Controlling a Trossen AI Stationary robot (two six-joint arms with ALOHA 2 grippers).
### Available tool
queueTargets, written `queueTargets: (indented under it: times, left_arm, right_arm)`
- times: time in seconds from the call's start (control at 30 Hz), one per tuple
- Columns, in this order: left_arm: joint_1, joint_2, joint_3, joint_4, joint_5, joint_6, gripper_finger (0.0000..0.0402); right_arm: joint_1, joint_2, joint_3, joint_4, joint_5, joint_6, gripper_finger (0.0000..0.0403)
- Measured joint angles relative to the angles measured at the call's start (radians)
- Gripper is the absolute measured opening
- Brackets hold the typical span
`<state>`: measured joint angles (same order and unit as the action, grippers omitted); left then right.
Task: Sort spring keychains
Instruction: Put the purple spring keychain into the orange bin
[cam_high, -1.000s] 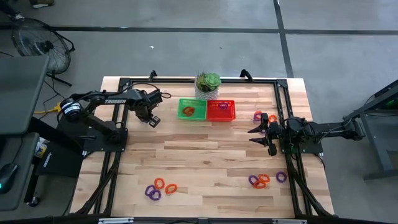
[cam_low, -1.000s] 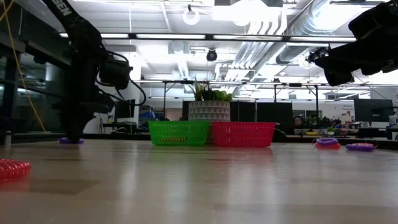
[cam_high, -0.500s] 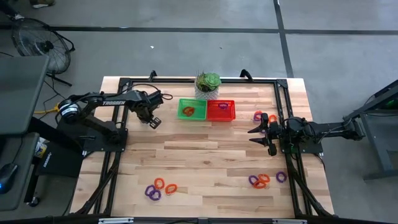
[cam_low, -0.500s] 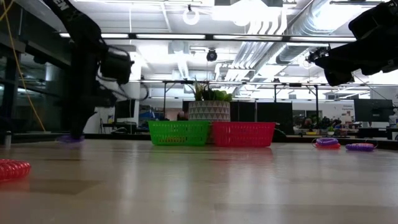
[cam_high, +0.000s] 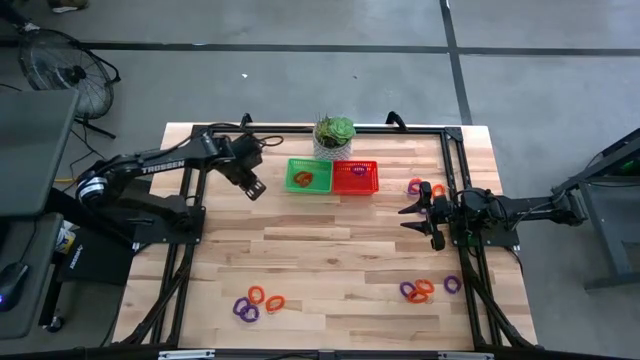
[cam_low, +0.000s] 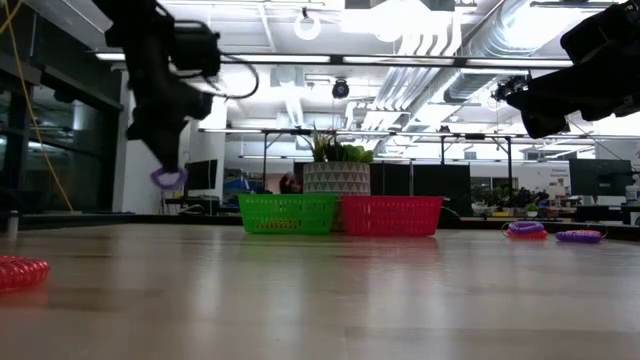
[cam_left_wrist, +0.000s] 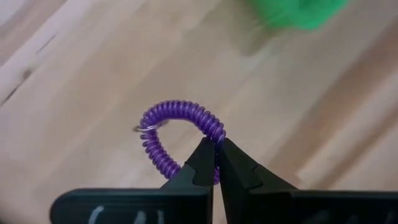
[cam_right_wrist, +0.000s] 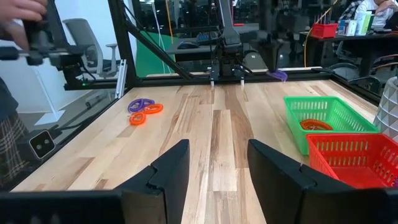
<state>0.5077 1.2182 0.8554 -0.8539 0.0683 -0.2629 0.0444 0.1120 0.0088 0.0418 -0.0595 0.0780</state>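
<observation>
My left gripper (cam_high: 254, 189) hangs above the table's far left part, left of the green basket (cam_high: 309, 176), and is shut on a purple spring keychain (cam_left_wrist: 177, 134). In the low view that keychain (cam_low: 168, 179) dangles under the fingers, above the wood. My right gripper (cam_high: 412, 212) waits open at the right side with nothing between its fingers (cam_right_wrist: 168, 171). An orange keychain (cam_high: 305, 179) lies in the green basket. A purple one (cam_high: 361, 171) lies in the red basket (cam_high: 355, 177). My left gripper pinches one spot of the purple coil's loop (cam_left_wrist: 216, 133) between its two fingertips. The fingers come from above, slanting down. The rest of the loop hangs free below them, lifted clear of the table.
Loose orange and purple keychains lie in three groups: near left (cam_high: 257, 301), near right (cam_high: 425, 289) and far right (cam_high: 424, 187). A potted plant (cam_high: 334, 134) stands behind the two baskets. A person's hand (cam_right_wrist: 22, 12) shows beyond the table's edge in the right wrist view.
My left gripper has risen from the table and tipped, drifting a little toward the baskets. The purple keychain, which lay on the wood under it, has come up with it and now hangs clear of the table.
</observation>
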Motion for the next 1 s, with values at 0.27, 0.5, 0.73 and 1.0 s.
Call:
queueTargets:
  times: [0.27, 0.5, 0.73, 1.0]
  left_arm:
    - [-0.070, -0.001, 0.066, 0.129, 0.175, 0.081, 0.0000]
    - [-0.150, 0.074, 0.068, 0.388, 0.321, 0.025, 0.0000]
    - [-0.225, 0.178, 0.068, 0.691, 0.349, -0.114, 0.0000]
    - [-0.284, 0.318, 0.197, 0.806, 0.330, -0.173, 0.0000]
  right_arm:
    - [0.000, 0.000, 0.000, 0.000, 0.000, 0.000, 0.0163]
    - [0.000, 0.000, 0.000, 0.000, 0.000, 0.000, 0.0157]
    - [0.000, 0.000, 0.000, 0.000, 0.000, 0.000, 0.0160]
    - [0.000, 0.000, 0.000, 0.000, 0.000, 0.000, 0.0159]
